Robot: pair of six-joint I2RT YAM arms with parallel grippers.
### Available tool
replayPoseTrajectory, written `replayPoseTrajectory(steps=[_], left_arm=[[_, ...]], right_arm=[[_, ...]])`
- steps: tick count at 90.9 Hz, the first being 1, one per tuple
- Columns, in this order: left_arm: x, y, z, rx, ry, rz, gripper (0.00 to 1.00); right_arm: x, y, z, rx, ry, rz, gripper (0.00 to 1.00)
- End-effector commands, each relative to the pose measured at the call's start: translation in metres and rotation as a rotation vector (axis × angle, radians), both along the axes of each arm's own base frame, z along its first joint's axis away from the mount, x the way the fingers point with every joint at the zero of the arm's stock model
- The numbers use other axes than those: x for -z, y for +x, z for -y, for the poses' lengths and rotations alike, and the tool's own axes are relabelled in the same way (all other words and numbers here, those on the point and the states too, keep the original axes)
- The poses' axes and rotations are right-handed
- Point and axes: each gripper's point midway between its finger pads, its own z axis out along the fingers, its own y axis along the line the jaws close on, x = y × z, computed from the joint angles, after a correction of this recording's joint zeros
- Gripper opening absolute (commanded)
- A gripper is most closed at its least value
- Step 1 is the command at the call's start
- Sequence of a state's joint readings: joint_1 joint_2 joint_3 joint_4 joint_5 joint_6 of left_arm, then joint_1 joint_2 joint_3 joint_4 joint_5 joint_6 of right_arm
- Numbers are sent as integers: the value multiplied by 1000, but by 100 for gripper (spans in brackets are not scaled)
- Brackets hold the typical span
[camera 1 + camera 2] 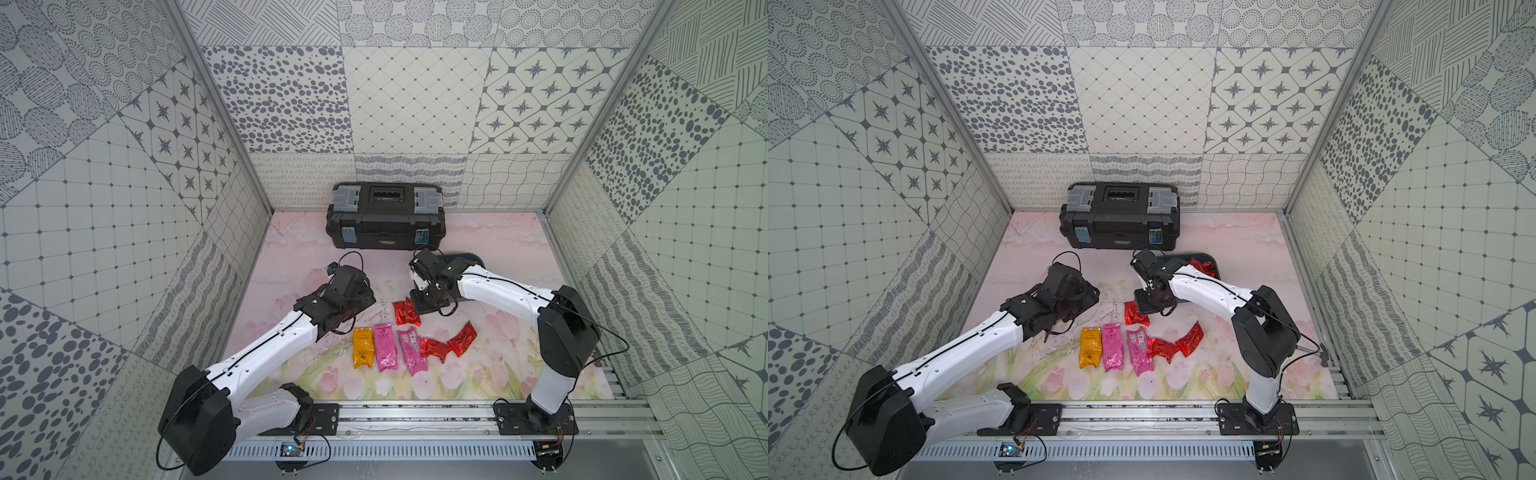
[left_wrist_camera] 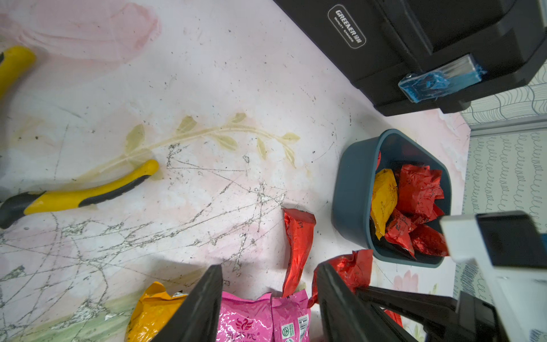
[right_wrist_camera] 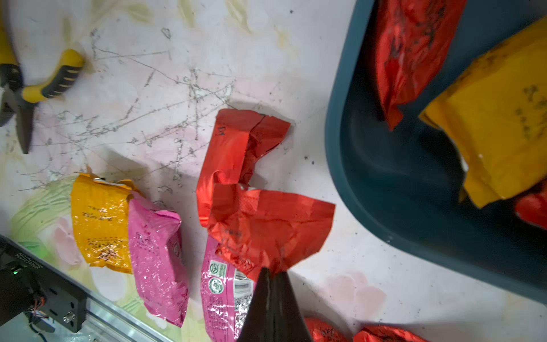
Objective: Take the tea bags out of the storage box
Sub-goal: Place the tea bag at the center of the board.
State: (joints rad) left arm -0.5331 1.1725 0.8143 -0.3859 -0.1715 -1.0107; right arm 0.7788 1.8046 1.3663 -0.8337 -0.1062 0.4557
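The teal-blue storage box (image 2: 352, 189) stands at the right, mostly hidden under my right arm in both top views. Inside it lie an orange tea bag (image 2: 383, 198) and several red tea bags (image 2: 420, 192). My right gripper (image 3: 272, 272) is shut on the edge of a crumpled red tea bag (image 3: 266, 219), just left of the box and low over the table. On the mat lie an orange bag (image 1: 362, 347), two pink bags (image 1: 385, 347) and three red bags (image 1: 462, 339). My left gripper (image 2: 269, 296) hangs open above the pink bags, holding nothing.
A black toolbox (image 1: 385, 218) stands shut against the back wall. Yellow-handled pliers (image 2: 80, 195) lie on the mat, hidden under my left arm in both top views. A metal rail (image 1: 415, 415) runs along the front edge. Patterned walls close in three sides.
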Motion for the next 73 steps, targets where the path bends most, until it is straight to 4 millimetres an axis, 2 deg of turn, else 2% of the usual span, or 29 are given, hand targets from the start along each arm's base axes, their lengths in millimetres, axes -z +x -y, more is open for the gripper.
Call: replayPoseTrajectory(steps=[1, 10, 21, 31, 42, 51, 65, 73], left_arm=[[2, -3, -11, -39, 14, -3, 55], [1, -4, -13, -39, 19, 1, 56], [-1, -2, -11, -22, 24, 10, 56], [-3, 1, -6, 1, 21, 18, 56], [-9, 6, 4, 41, -12, 49, 56], [-14, 10, 14, 76, -51, 88, 56], [-22, 16, 24, 112, -100, 138, 56], [-25, 18, 29, 126, -118, 158, 56]], right_arm=[[1, 10, 1, -1, -47, 24, 0], [6, 13, 2, 5, -71, 29, 1], [0, 15, 2, 13, -61, 41, 24], [-19, 17, 5, 29, -33, 79, 34], [-48, 22, 14, 54, 4, 145, 37], [-65, 32, 32, 111, 17, 200, 38], [-67, 55, 65, 222, 16, 252, 39], [-62, 71, 75, 279, 48, 249, 40]])
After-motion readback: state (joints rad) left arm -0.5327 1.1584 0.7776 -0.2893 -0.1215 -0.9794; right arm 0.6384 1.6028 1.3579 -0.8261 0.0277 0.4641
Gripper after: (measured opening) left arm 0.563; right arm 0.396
